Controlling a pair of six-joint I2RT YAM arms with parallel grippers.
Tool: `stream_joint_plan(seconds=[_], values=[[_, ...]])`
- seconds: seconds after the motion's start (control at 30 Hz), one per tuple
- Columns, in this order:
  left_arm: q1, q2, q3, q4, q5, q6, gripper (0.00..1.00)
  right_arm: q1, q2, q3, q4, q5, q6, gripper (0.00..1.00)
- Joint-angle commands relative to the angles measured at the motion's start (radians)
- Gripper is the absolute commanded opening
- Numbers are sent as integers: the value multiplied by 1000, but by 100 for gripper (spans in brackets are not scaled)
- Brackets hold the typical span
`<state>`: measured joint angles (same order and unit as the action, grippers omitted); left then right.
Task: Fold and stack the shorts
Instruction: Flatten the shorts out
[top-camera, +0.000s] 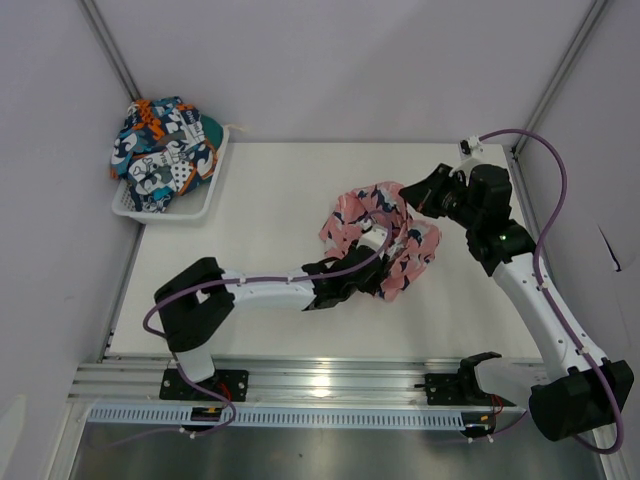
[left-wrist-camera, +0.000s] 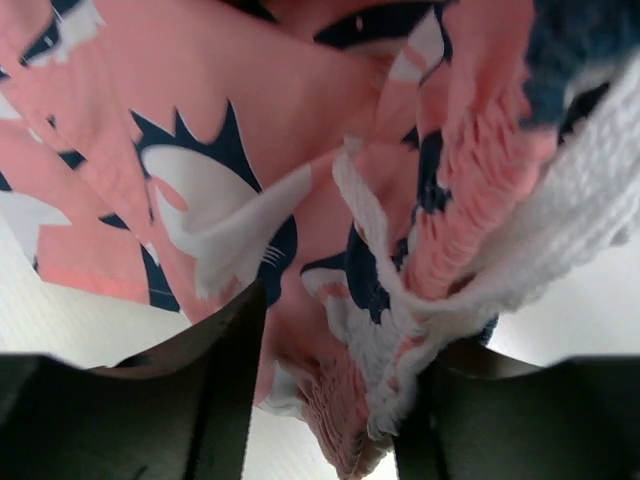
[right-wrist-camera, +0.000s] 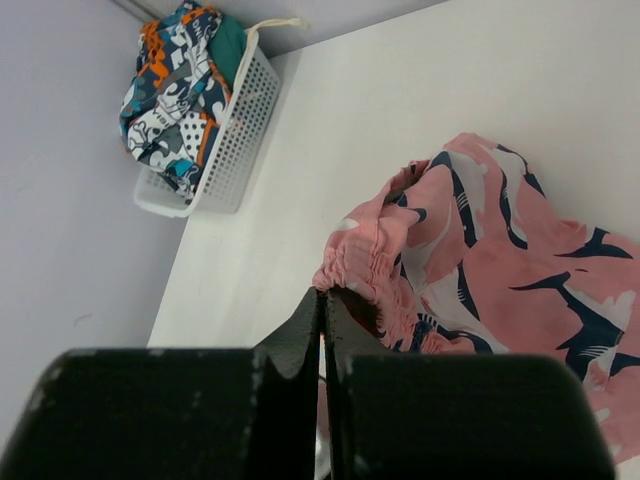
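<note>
— Risk here?
— Slipping. The right end effector (right-wrist-camera: 323, 300) is clenched on only the waistband edge of the pink shark-print shorts (top-camera: 350, 210), crumpled at mid-tabletop (top-camera: 260, 230).
— And the left end effector (left-wrist-camera: 335, 400)?
— Its fingers stand apart around bunched cloth; I cannot tell if it grips. Only its wrist view shows the white drawstring (left-wrist-camera: 375, 270), which could snag. The patchwork shorts (top-camera: 165, 150) in the basket (top-camera: 205, 200) appear only in the other views.

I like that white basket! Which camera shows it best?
The right wrist view: the basket's holey wall and rim show plainly, patchwork shorts piled inside. The top external view shows it at the table's far left corner, largely covered by those shorts. The left wrist view shows only the pink shorts.
</note>
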<state>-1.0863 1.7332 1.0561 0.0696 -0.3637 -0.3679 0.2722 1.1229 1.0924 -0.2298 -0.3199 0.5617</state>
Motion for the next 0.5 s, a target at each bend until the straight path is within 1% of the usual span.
stream_joint_plan(seconds=[0.0, 0.07, 0.23, 0.3, 0.33, 0.4, 0.43, 0.47], values=[[-43, 54, 61, -103, -147, -43, 50, 5, 0, 49, 4, 76, 33, 0], [-46, 63, 58, -119, -167, -72, 45, 7, -2, 61, -11, 122, 49, 0], [-53, 46, 4, -131, -202, -140, 43, 19, 3, 112, -74, 290, 72, 0], [-58, 13, -19, -131, -218, -147, 41, 21, 14, 136, -98, 318, 73, 0], [-63, -1, -34, -134, -224, -149, 38, 22, 17, 142, -112, 358, 82, 0], [-64, -32, -57, -136, -224, -155, 33, 27, 26, 156, -114, 375, 84, 0], [-67, -64, -61, -139, -222, -154, 29, 28, 29, 164, -121, 409, 89, 0], [-66, -82, -79, -151, -219, -154, 21, 33, 34, 175, -149, 427, 110, 0]])
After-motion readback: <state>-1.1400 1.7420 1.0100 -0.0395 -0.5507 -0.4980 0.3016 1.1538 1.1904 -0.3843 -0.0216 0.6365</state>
